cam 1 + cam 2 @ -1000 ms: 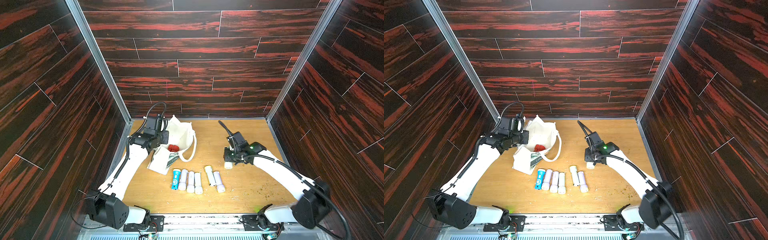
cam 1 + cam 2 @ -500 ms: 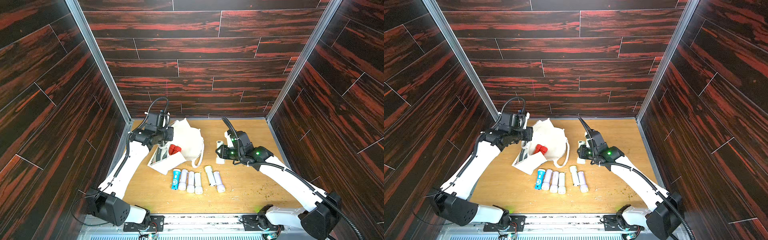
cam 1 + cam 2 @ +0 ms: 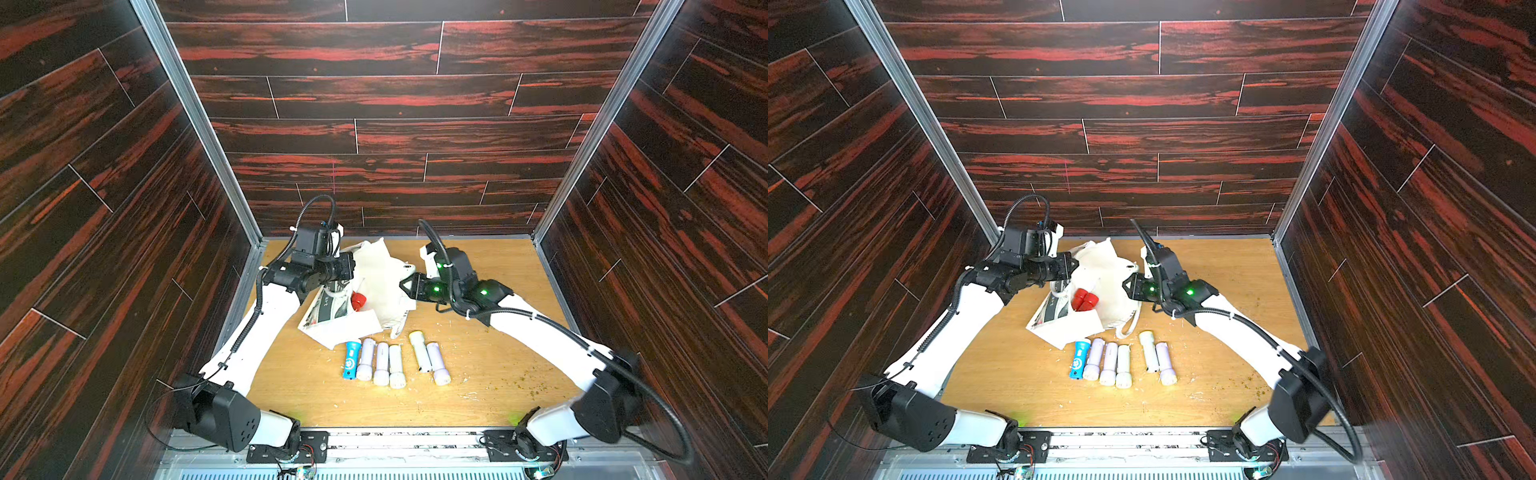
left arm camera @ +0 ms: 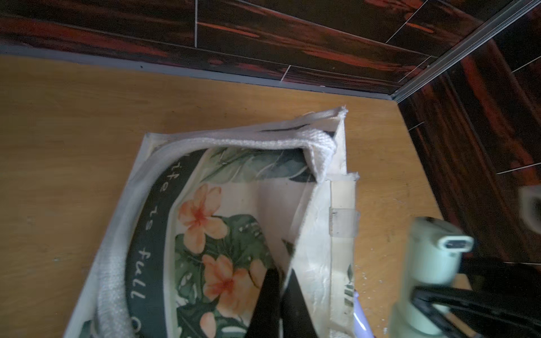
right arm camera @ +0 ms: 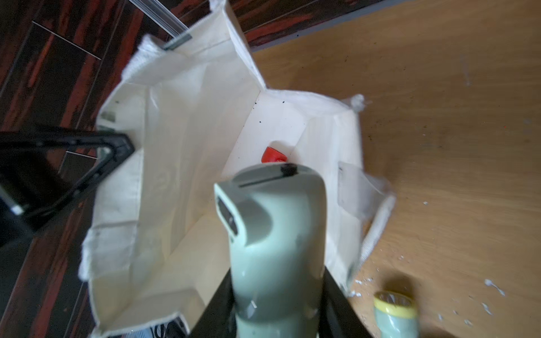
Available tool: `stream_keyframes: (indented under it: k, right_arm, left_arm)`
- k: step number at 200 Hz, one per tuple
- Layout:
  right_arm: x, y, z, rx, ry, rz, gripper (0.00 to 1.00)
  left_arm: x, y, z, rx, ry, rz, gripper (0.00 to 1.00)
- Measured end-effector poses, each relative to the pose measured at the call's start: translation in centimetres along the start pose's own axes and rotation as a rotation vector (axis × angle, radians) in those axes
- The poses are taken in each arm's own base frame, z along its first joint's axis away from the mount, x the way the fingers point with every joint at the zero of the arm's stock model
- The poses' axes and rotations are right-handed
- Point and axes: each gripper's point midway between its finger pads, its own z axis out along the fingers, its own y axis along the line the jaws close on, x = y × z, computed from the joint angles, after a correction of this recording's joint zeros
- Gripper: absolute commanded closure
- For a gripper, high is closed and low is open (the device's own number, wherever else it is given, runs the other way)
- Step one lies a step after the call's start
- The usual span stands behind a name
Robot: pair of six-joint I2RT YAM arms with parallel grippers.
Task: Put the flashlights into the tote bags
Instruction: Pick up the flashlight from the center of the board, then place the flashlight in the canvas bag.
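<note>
Right gripper (image 5: pixel 275 316) is clamping a pale flashlight (image 5: pixel 272 234) at the tote bag (image 3: pixel 386 274), left gripper (image 4: pixel 282 304) pinching its rim; seemingly two red flashlights (image 3: pixel 1084 300) inside, six others (image 3: pixel 1109 363) waiting.

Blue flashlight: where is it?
In both top views the blue flashlight lies leftmost in the row on the table, beside a lilac flashlight, near the tote bag.

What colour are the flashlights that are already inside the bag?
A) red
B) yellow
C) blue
A: in both top views the red flashlights lie inside the open tote bag, while the blue flashlight lies out on the table.
</note>
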Motion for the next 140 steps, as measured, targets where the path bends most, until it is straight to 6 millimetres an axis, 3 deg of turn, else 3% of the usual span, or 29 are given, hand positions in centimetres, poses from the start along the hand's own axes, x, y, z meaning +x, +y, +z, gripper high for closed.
stream_keyframes:
  k: [84, 140]
  right_arm:
    - [2.3, 0.1, 5.7, 0.000, 0.070, -0.076, 1.00]
    - [2.5, -0.1, 9.7, 0.003, 0.095, -0.055, 1.00]
  left_arm:
    - [1.1, -1.2, 1.4, 0.116, 0.017, -0.092, 1.00]
    - [1.5, -2.1, 1.6, 0.184, 0.032, -0.140, 1.00]
